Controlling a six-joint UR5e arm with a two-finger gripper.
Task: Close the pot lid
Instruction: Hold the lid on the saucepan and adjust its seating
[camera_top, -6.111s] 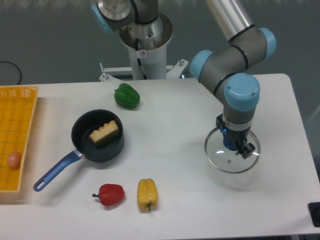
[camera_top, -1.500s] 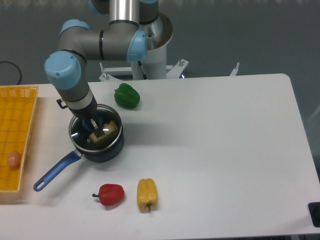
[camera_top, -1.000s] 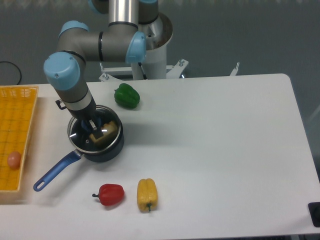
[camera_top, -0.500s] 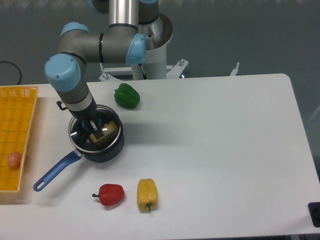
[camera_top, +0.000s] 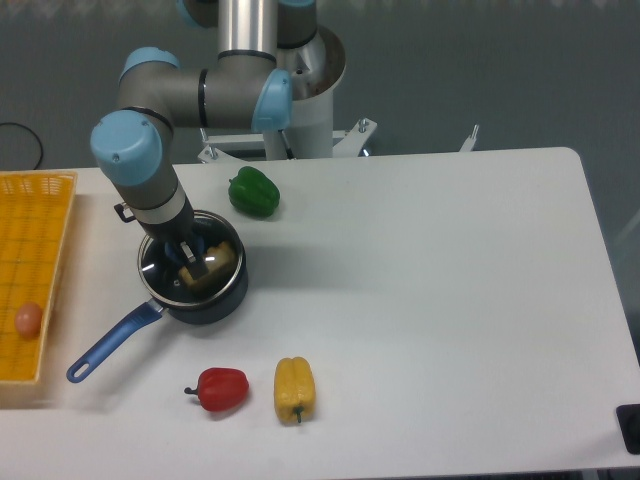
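White table (camera_top: 430, 300), lid (camera_top: 165, 270) on pot (camera_top: 215, 298), jaws gripping its knob.

no legible text, labels, or numbers

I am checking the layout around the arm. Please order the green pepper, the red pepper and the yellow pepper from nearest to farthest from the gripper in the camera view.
Measured from the gripper over the pot:
1. Green pepper, just behind it, toward the robot base.
2. Red pepper, at the front of the table.
3. Yellow pepper, front, right of the red one.
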